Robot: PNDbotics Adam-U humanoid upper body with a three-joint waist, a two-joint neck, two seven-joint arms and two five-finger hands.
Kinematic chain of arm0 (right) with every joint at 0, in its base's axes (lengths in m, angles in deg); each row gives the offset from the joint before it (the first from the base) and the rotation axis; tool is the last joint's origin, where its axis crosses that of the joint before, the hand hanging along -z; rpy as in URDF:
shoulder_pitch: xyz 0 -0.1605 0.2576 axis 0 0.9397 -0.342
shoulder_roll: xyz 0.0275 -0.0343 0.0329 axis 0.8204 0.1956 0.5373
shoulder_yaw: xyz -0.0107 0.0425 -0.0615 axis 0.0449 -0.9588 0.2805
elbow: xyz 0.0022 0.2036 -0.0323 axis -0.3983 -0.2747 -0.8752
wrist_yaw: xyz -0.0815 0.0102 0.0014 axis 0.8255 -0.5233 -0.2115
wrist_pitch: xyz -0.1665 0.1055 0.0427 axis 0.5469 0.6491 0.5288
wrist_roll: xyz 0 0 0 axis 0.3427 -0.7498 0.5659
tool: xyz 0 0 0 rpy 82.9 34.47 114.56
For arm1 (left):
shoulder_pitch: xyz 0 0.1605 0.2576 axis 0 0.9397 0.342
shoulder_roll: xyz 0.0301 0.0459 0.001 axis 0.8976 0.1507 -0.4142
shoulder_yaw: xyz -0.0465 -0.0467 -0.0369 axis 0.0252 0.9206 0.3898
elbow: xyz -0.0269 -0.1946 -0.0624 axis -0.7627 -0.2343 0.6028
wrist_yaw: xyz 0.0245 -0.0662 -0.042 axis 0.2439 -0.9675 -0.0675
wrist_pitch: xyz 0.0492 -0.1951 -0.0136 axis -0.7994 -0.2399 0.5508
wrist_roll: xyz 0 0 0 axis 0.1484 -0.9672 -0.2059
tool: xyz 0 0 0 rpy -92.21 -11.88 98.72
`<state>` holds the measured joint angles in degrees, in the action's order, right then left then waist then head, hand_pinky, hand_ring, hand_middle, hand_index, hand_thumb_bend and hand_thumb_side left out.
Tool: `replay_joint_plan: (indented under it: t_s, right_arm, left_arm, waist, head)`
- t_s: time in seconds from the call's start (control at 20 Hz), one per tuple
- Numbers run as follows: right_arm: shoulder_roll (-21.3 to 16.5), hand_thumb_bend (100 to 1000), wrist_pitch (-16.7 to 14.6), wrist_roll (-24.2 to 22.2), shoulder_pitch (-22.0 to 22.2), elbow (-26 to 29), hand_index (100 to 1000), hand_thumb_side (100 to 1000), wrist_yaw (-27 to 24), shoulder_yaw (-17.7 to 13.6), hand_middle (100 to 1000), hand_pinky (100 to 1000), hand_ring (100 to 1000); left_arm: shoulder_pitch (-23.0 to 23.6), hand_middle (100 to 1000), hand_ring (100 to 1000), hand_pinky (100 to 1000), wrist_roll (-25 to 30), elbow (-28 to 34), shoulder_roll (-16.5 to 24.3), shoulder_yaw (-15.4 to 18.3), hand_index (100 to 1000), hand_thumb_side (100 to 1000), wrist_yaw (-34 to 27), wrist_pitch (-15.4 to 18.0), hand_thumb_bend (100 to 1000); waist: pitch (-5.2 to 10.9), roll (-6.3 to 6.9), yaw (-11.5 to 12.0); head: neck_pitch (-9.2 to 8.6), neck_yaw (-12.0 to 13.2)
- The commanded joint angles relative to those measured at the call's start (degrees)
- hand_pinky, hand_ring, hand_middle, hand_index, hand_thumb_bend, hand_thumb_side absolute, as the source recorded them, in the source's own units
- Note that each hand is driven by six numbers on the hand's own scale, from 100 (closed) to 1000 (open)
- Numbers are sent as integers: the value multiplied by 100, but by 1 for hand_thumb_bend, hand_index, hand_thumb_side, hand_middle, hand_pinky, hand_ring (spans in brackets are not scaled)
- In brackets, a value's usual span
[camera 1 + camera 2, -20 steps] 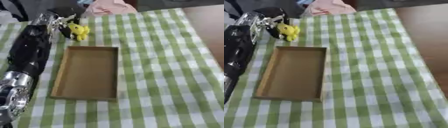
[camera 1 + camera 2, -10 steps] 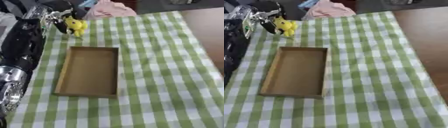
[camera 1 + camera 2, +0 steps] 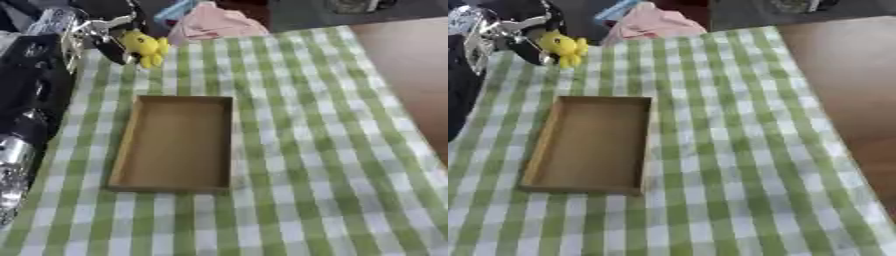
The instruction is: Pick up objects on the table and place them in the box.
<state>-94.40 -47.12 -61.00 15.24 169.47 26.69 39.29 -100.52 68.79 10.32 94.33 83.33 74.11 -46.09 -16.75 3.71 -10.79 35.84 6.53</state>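
A small yellow toy (image 3: 145, 47) hangs at the far left of the table, pinched by the fingers of my left hand (image 3: 98, 31), which reaches in from the upper left with its black and silver arm along the left edge. The toy sits above the green checked cloth, beyond the far end of the box. The shallow brown cardboard box (image 3: 129, 145) lies open and holds nothing, left of the table's middle. My right hand shows in neither view.
A pink cloth (image 3: 213, 24) lies bunched at the table's far edge, with something blue beside it. Bare brown tabletop (image 3: 411, 75) runs along the right of the green checked cloth (image 3: 306, 150).
The whole picture has shifted only slightly. My left hand has lifted the yellow toy up and away from the cloth, toward the far left.
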Motion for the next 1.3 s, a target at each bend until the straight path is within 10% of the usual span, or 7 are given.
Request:
replay_joint_plan:
  t_s: [0.05,0.6,1.3]
  right_arm:
    - [-130,100,18,17,-42,141,857,657,-28,-14,541,705,641]
    - [-139,100,1,28,-41,132,856,655,-18,-19,539,704,642]
    - [-86,100,-4,17,-54,132,856,655,-18,-18,537,704,641]
  left_arm:
    - [39,638,582,224,-74,400,290,-269,616,100,-592,427,259]
    - [895,643,582,224,-471,2003,546,-1386,621,100,-2070,1249,276]
    - [1700,640,586,238,-452,2764,286,-1902,625,100,-1994,1475,264]
  waist:
    - [156,-23,21]
    - [131,-65,81]
    - [63,-112,122]
  head:
    - [68,-49]
    - [134,-77]
    - [190,-79]
